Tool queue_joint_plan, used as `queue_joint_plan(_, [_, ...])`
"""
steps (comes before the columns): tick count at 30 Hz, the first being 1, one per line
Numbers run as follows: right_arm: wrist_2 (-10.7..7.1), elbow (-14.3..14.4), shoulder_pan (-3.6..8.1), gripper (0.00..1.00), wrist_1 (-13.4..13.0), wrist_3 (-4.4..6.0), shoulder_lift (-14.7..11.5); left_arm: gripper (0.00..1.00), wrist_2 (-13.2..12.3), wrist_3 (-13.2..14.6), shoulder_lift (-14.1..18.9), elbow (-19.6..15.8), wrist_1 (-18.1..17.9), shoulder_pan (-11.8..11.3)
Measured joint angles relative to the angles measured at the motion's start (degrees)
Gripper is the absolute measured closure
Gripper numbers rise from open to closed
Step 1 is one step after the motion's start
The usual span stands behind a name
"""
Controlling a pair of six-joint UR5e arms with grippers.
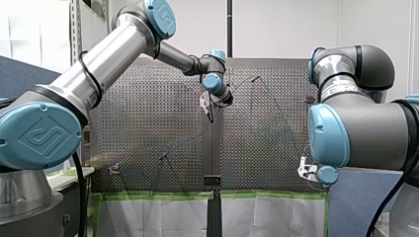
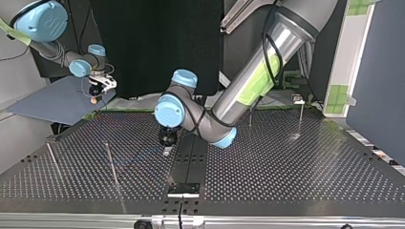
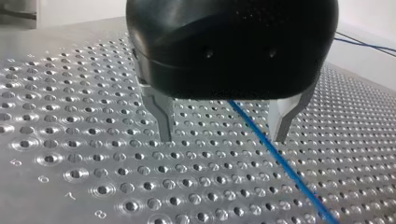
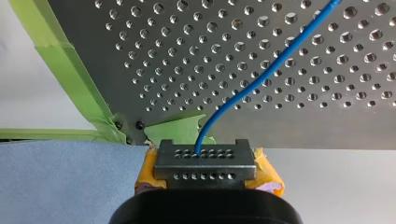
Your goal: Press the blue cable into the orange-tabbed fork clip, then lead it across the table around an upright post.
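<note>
Blue cable (image 4: 243, 91) comes out of my right gripper (image 4: 205, 161), whose yellow pads (image 4: 268, 177) are clenched on its end just off the table's (image 4: 303, 121) corner edged with green tape (image 4: 70, 79). From there it runs across the perforated surface. Near the table's middle, beside the dark centre strip (image 2: 188, 162), it passes between the spread metal fingers (image 3: 163, 119) of my left gripper (image 3: 222, 137), which is released and hovers low over it.

A white wall (image 1: 286, 24) stands behind the perforated table (image 1: 148, 113), whose edge carries green tape (image 1: 158, 195) above a white sheet (image 1: 158, 217). In the top view a black curtain (image 2: 153, 43) hangs beyond, with a blue panel (image 2: 52, 102) beside it.
</note>
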State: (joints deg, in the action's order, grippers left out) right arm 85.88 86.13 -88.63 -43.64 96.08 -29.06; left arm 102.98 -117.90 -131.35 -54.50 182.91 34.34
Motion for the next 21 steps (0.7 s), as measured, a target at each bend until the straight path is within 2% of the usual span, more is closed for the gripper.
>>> queue_joint_plan(9, [-0.12, 0.04, 0.06, 1.00, 0.05, 0.00, 0.00, 0.00, 0.44, -4.34, 1.48, -0.97, -0.17, 0.82])
queue_joint_plan(14, [-0.21, 0.03, 0.03, 1.00, 0.11, 0.00, 0.00, 0.00, -0.64, -6.32, 3.52, -2.95, -2.00, 0.76])
queue_joint_plan(17, [-0.24, 0.02, 0.01, 1.00, 0.12, 0.00, 0.00, 0.00, -1.90, -6.32, 4.89, -4.31, -2.36, 1.12])
queue_joint_plan(21, [-0.26, 0.03, -0.01, 1.00, 0.17, 0.00, 0.00, 0.00, -3.82, -4.87, 6.69, -6.25, -1.05, 1.87])
